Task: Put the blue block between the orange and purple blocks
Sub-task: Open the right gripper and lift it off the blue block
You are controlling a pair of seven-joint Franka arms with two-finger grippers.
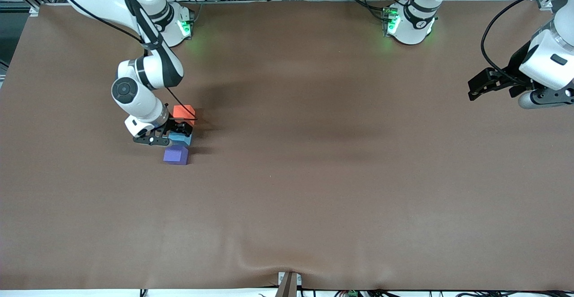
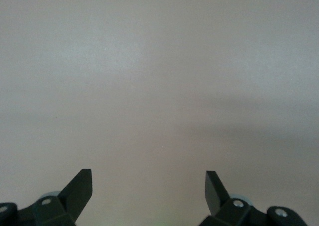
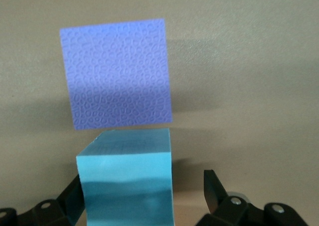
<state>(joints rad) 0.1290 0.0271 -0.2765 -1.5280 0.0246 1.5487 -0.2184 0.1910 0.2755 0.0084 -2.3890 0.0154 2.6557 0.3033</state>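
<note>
We see the blue block (image 1: 181, 139) on the bench (image 1: 314, 176), between the orange block (image 1: 184, 112) and the purple block (image 1: 176, 155), just beside each. The right gripper (image 1: 172, 136) is low around the blue block, its fingers (image 3: 213, 191) spread, one clear of the block. The left gripper (image 1: 480, 85) waits over the bench's left-arm end, fingers (image 2: 79, 188) spread. No writing shows.

light: even, overhead | shadows: soft, on counter (image 1: 314, 176) | left wrist view: pale, washed out | blur: mild
</note>
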